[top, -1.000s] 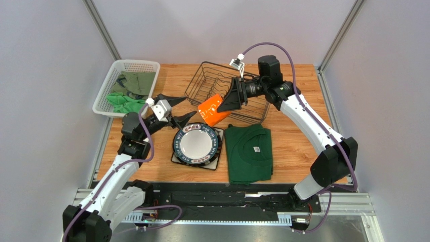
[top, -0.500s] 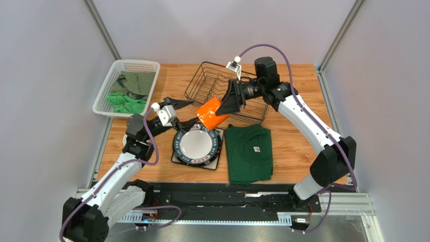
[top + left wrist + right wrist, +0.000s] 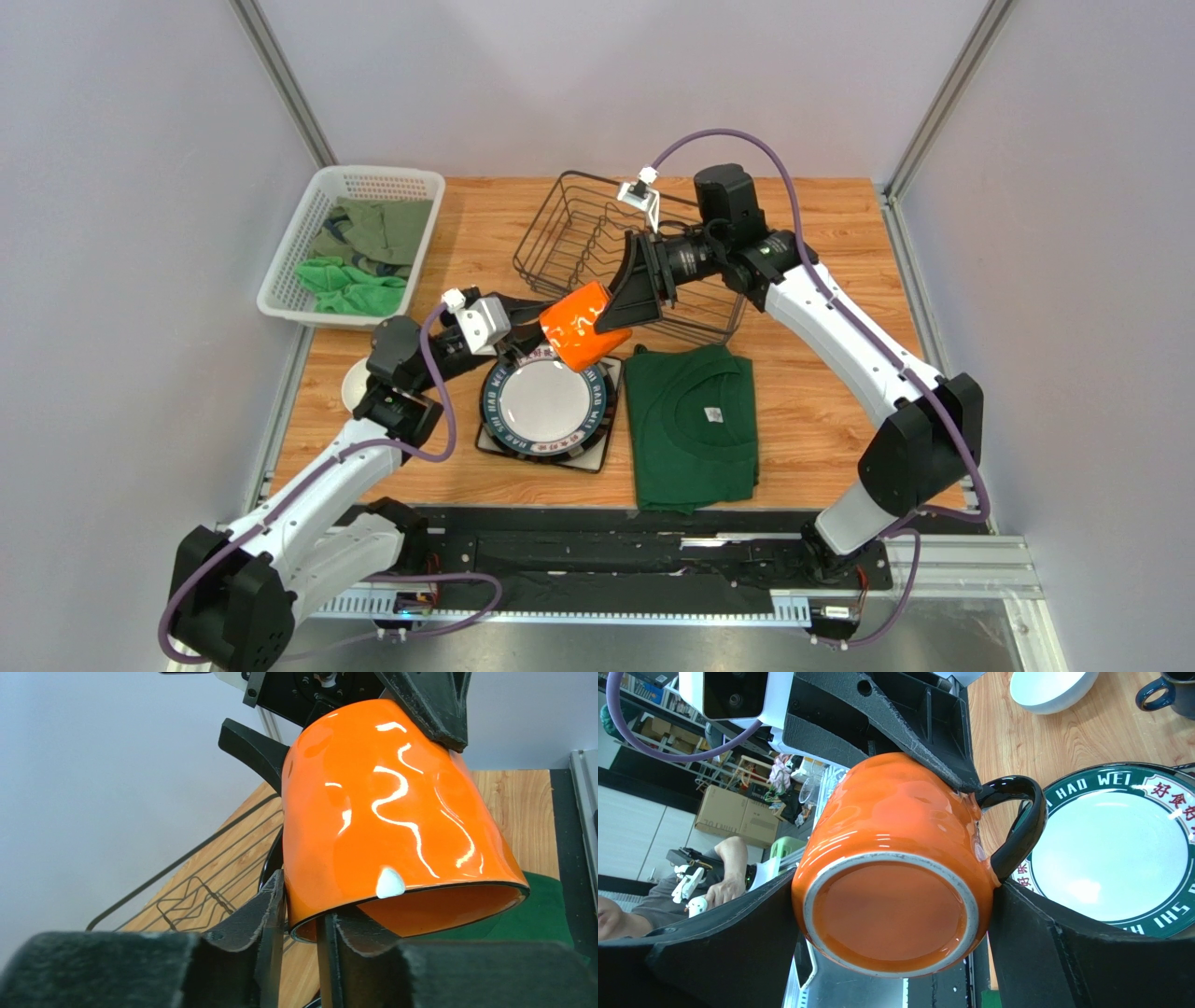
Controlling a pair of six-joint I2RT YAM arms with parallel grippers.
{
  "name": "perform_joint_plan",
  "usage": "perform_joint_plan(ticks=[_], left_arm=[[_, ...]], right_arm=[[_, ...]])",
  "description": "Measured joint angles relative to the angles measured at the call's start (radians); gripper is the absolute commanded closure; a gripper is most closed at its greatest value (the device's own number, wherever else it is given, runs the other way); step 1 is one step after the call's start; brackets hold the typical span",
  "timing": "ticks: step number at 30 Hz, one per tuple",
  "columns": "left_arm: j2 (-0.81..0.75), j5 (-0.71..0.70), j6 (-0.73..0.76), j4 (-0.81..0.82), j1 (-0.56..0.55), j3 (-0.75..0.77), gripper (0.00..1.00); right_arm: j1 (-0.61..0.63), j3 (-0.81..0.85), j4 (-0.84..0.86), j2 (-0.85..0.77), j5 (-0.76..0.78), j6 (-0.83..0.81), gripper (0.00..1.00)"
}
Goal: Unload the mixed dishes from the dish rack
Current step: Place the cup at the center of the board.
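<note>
The orange mug (image 3: 575, 325) hangs tilted in the air between the dish rack (image 3: 617, 252) and a round dark-rimmed plate (image 3: 550, 399). My right gripper (image 3: 606, 308) is shut on its body near the base, as the right wrist view shows (image 3: 892, 931). My left gripper (image 3: 302, 913) is shut on the mug's rim, one finger inside and one outside. The round plate lies on the square plate (image 3: 491, 445). In the right wrist view a white bowl (image 3: 1053, 686) and the dark blue mug (image 3: 1165, 689) stand on the table.
A white perforated basket (image 3: 351, 241) with green cloths stands at the back left. A folded dark green shirt (image 3: 690, 424) lies right of the plates. The rack's wires (image 3: 189, 889) show behind the mug in the left wrist view.
My left gripper moved right to the mug and closed on its rim. The right arm carried the mug slightly left and down, out over the plate.
</note>
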Motion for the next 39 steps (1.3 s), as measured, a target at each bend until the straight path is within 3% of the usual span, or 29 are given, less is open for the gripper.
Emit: perform_joint_plan(ticks=[5,9,10,13,17,39], left_arm=[[0.002,-0.008,0.002,0.000,-0.001,0.000,1.00],[0.002,-0.009,-0.007,0.000,-0.002,0.000,1.00],[0.002,-0.008,-0.010,0.000,-0.003,0.000,1.00],[0.002,-0.009,-0.014,-0.001,-0.003,0.000,1.00],[-0.004,-0.010,-0.014,-0.009,-0.003,0.000,1.00],[-0.027,-0.020,-0.006,-0.028,0.007,-0.005,1.00]], right_arm=[[0.002,0.000,-0.009,0.005,-0.008,-0.003,0.39],[0.002,0.000,-0.021,0.006,-0.010,-0.014,0.30],[0.002,0.000,-0.026,0.006,-0.010,-0.017,0.22],[0.003,0.000,-0.034,0.006,-0.011,-0.026,0.12],[0.005,0.000,-0.043,0.006,-0.012,-0.037,0.04],[-0.031,0.011,-0.057,0.022,-0.077,-0.038,0.01]])
